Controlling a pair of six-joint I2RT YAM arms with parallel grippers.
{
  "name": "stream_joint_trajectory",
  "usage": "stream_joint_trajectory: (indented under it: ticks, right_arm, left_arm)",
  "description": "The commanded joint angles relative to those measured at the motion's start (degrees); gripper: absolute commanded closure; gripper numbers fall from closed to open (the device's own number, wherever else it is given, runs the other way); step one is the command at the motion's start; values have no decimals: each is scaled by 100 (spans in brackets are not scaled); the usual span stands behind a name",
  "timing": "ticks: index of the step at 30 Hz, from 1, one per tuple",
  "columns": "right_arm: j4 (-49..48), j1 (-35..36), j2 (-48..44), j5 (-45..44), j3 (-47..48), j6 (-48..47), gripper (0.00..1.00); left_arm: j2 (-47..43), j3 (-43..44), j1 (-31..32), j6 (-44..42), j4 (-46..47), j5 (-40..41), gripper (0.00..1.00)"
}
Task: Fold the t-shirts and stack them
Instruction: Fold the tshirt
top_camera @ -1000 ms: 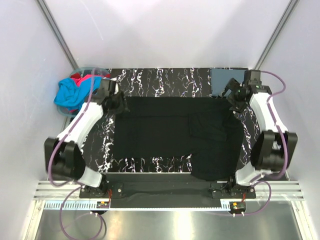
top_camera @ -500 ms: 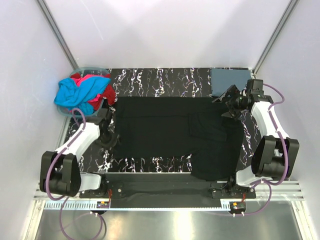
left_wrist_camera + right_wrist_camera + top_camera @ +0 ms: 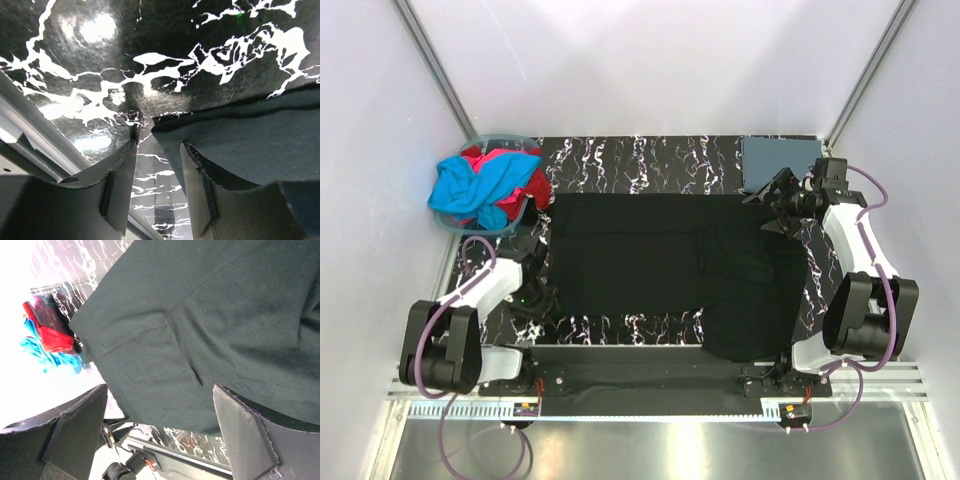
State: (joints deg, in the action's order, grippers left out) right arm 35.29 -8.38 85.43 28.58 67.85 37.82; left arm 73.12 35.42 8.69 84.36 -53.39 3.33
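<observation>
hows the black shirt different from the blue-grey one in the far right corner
Colour: the black t-shirt is black, the blue-grey t-shirt a muted slate blue. Pose: the black t-shirt lies spread across the middle of the table, only partly folded; the blue-grey t-shirt is a neat compact rectangle. Footprint: the black t-shirt covers far more surface than the blue-grey t-shirt. Both lie flat on the table.

You are seeing no legible text, label or number: the black t-shirt (image 3: 210, 315) beyond the right jaws is showing plain cloth, and the white strip (image 3: 460, 410) well behind both jaws is showing tick marks too small to read.
</observation>
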Motion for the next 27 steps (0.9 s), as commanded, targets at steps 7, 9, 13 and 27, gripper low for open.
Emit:
stream_joint_trajectory:
  ticks: [7,9,13,27]
  right_arm:
    - [4,-23,-255,-159,-352,163,7]
    - [188,-23,-255,-212,-439,304,7]
    - [715,-32,-474,-1070,-572,813,10]
    - [1991,-190,-949,-3278,-1072,1894,25]
  left_arm:
    - [212,255,10,37,188,431,95]
    - [115,316,19,11,179,528,100]
    - [-52,754,10,-147,179,572,100]
    - [975,2038,10,-912,434,-34,100]
